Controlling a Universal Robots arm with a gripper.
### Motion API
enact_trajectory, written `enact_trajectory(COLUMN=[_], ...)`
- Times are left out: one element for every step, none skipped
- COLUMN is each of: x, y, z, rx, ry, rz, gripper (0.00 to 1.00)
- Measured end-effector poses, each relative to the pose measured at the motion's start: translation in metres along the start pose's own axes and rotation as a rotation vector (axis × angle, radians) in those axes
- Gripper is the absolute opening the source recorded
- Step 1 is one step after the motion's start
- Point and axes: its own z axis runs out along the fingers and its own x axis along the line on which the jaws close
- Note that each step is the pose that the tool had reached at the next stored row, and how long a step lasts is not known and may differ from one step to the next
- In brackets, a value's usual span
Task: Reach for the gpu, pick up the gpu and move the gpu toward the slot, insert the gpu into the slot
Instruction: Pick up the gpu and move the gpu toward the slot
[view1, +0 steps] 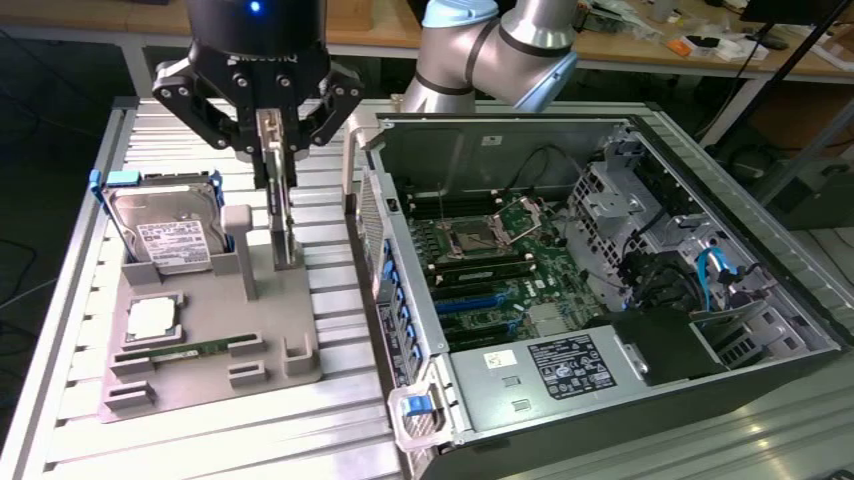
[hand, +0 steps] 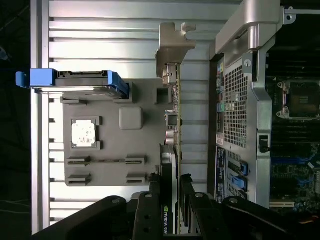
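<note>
- Right now you have the gpu (view1: 282, 215) standing on its long edge, upright, over the grey holder tray (view1: 267, 375) on the exterior view's left, outside the computer case (view1: 801, 330).
- In the wrist view you look down on the card's (hand: 176, 107) thin edge, with its silver bracket (hand: 174, 45) at the end far from the pincer.
- Your gripper (view1: 274, 150) sits directly on the card's upper part, partly closed. Its fingers (hand: 149, 210) lie against both faces, so it has the gpu clamped between them.
- The card's lower end is down at the tray's upright posts. You cannot tell whether it has lifted clear of them.
- On the same tray, you can see a hard drive (view1: 167, 235) in blue rails standing just beside the card, towards the exterior view's left.
- Nearer the camera, a square processor chip (view1: 154, 320) lies flat on the tray and a small green memory stick (view1: 187, 350) stands on its long edge in holders.
- The tray rests on a ribbed aluminium table (view1: 200, 440).
- The slot (view1: 467, 300) is a long blue strip on the motherboard inside the open case, well apart from the card, towards the exterior view's right.
- A boxy power supply (view1: 561, 365) sits in the case in front of the slot.
</note>
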Motion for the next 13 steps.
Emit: enact_trajectory(x=[0.000,0.000,0.000,0.000,0.000,-0.001,-0.002,-0.003,-0.004,-0.005,-0.007,-0.008,-0.010], y=[0.0001,0.0003,0.0004,0.0005,0.0005,0.0005,0.0005,0.0006,0.0005,0.0005,0.0005,0.0005,0.0005], z=[-0.0028,-0.0059,-0.0085,-0.0107,-0.0121,-0.0131,-0.0138,-0.0141,-0.0142,-0.0144,-0.0144,-0.0144,-0.0145], rx=[0.0000,0.0000,-0.0001,0.0000,0.0000,0.0000,-0.0001,-0.0002,-0.0001,0.0000,-0.0001,-0.0001,-0.0001], ry=[0.0000,0.0000,-0.0002,0.0000,0.0000,0.0000,0.0000,-0.0001,-0.0001,0.0000,0.0000,0.0000,0.0000], rz=[0.000,0.000,0.000,0.000,0.000,0.000,0.000,0.000,0.000,0.000,0.000,0.000,0.000], gripper=[0.27,0.27,0.27,0.27,0.27,0.27,0.27,0.27,0.27,0.27,0.27,0.27,0.27])
